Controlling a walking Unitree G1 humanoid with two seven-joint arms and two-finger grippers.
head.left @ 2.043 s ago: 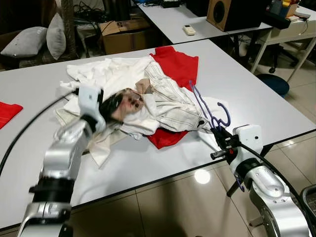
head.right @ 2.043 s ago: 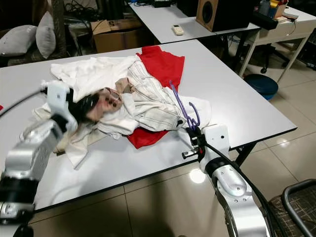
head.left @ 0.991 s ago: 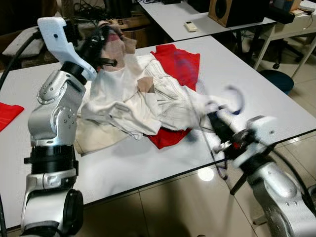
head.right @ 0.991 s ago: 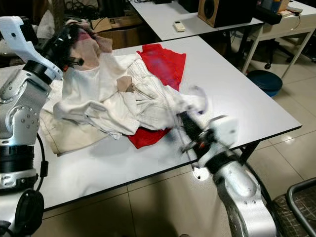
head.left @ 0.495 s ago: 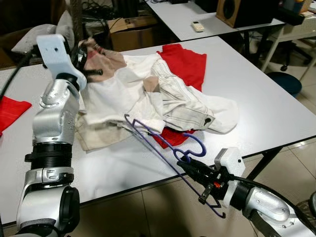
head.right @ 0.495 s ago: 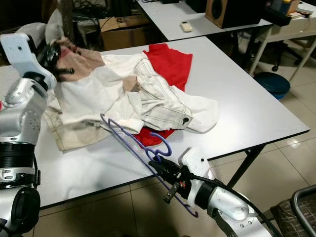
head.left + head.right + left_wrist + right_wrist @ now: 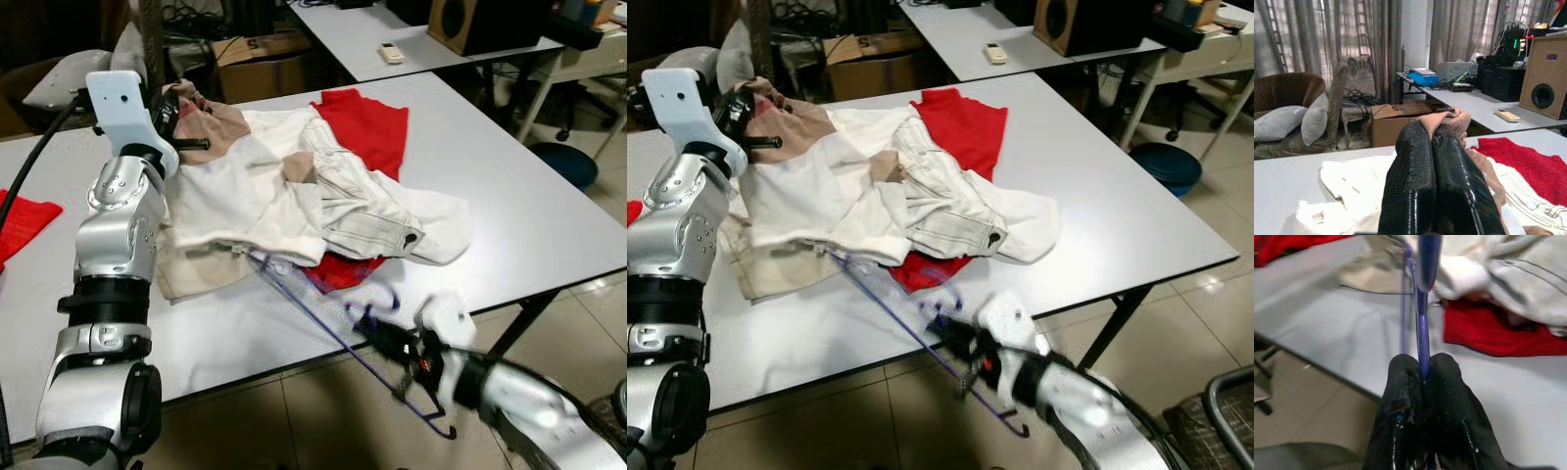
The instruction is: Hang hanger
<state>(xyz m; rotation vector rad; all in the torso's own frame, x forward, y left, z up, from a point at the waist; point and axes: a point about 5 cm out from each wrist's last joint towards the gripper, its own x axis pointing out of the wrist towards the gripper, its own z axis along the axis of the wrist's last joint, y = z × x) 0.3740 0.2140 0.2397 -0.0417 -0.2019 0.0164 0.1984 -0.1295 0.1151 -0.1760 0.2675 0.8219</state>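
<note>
The right gripper (image 7: 1422,374) pinches the purple hanger (image 7: 1422,328); the left gripper (image 7: 1432,139), fingers closed, apparently grips beige cloth (image 7: 1449,120) above the tabletop (image 7: 490,176).

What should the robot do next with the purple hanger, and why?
Probably slide the purple hanger further toward the white shirt. The right gripper is shut on the hanger near its hook, and the far end already touches the shirt's lower edge. The left gripper pinches the beige collar and holds it up off the table.
</note>
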